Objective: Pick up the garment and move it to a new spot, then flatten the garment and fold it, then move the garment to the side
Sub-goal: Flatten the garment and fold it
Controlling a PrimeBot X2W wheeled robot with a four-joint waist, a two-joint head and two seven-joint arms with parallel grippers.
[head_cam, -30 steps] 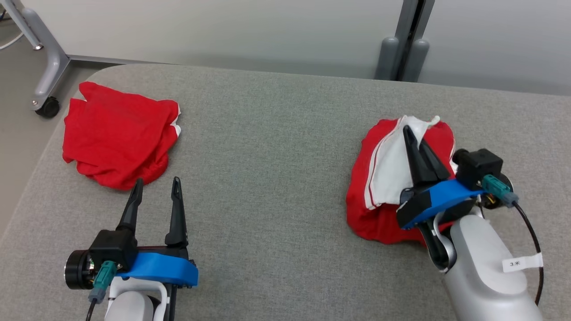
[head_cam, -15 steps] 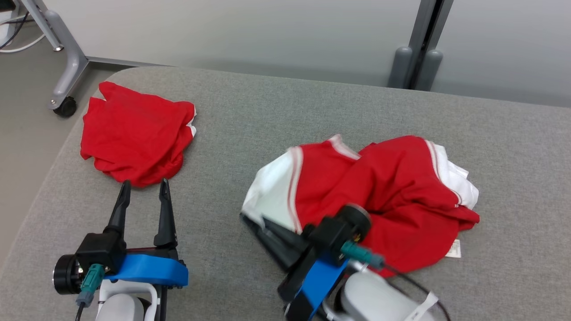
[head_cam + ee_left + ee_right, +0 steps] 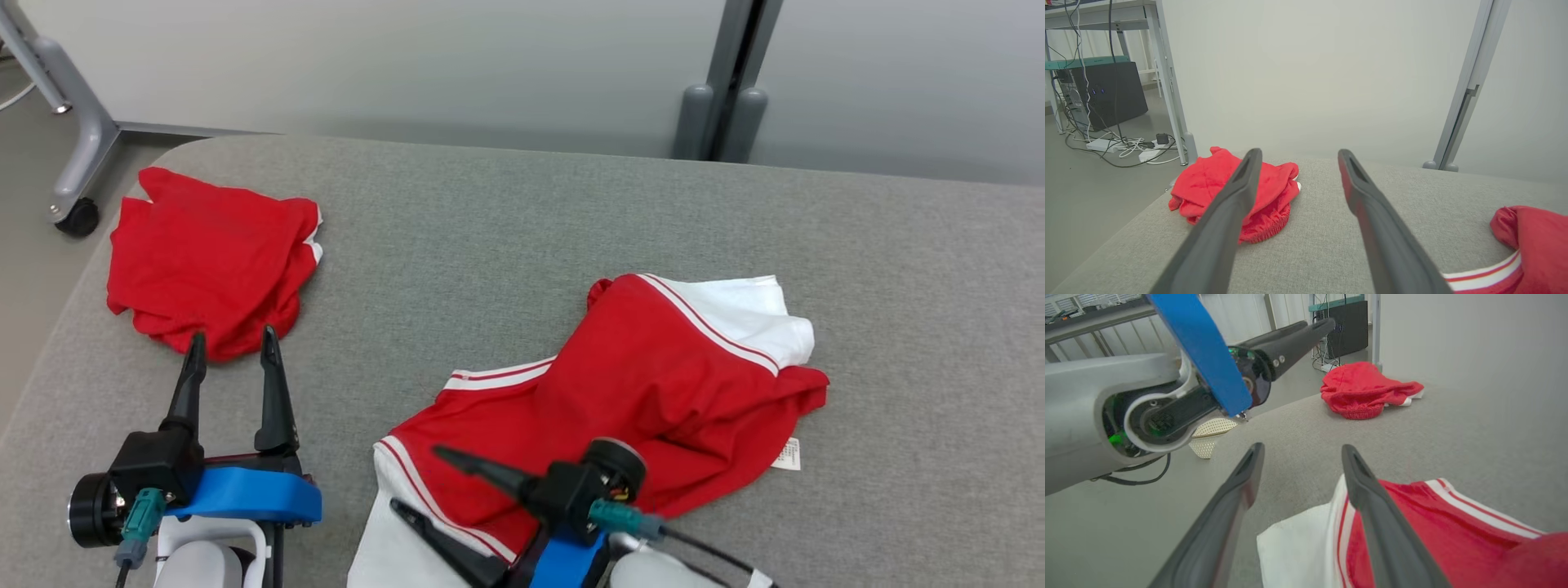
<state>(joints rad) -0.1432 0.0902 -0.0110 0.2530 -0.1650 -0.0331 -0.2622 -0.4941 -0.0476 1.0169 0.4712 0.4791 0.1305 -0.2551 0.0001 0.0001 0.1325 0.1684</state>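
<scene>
The garment [image 3: 653,384], red shorts with white panels and white stripes, lies loosely spread on the grey padded table [image 3: 490,229], right of centre. Its white corner reaches the near edge. My right gripper [image 3: 415,478] is open just above that white corner, fingers pointing left, with nothing between them. In the right wrist view the right gripper [image 3: 1302,448] has one finger over the garment [image 3: 1433,531] and the other over bare table. My left gripper [image 3: 232,336] stands open at the lower left, holding nothing, well clear of the garment [image 3: 1531,237].
A second red garment [image 3: 204,253] lies bunched at the table's far left corner, just beyond my left fingertips. The table's rounded left edge drops to the floor, where a wheeled frame leg [image 3: 77,216] stands. A grey post [image 3: 718,106] rises behind the table.
My right gripper carried the garment from the right side toward the centre and near edge, then let go and opened. The garment now lies more spread out. The head camera shifted; the left arm stayed put.
</scene>
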